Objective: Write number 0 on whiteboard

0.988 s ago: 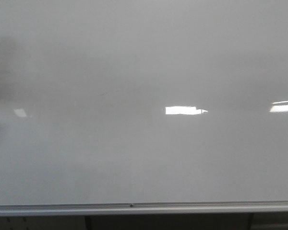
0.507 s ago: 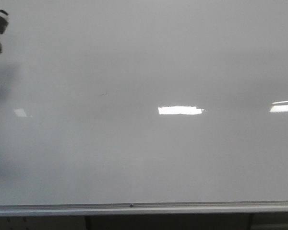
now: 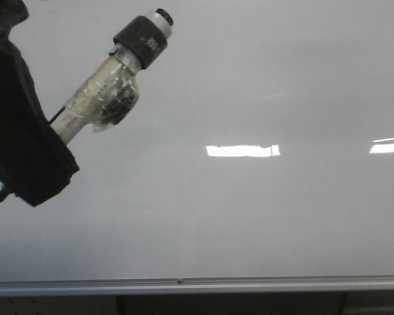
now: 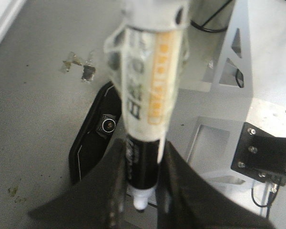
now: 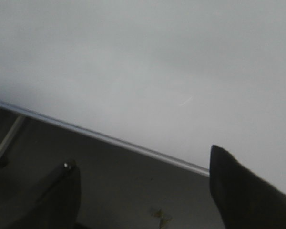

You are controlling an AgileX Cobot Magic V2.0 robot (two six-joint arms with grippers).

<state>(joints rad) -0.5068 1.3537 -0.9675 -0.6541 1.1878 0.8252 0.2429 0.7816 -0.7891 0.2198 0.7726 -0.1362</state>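
The whiteboard (image 3: 262,216) fills the front view, with its silver rail (image 3: 249,284) along the bottom edge. No number 0 shows on it; only a faint short mark (image 3: 142,128) is visible. My left gripper (image 3: 49,131) is at the left of the front view, shut on a tape-wrapped marker (image 3: 111,88) that slants up to the right in front of the board. In the left wrist view the fingers (image 4: 117,191) clamp the marker (image 4: 150,86) at its black part. My right gripper (image 5: 142,157) is open and empty in front of the board (image 5: 133,57).
Bright rectangular light reflections (image 3: 243,150) lie on the board at centre and at the right edge (image 3: 389,146). The left wrist view shows grey floor with small debris (image 4: 81,67), a black camera unit (image 4: 97,138) and the metal robot frame (image 4: 262,86).
My left gripper with the marker has swung in from the left edge of the front view, rightward, and now covers the board's upper left.
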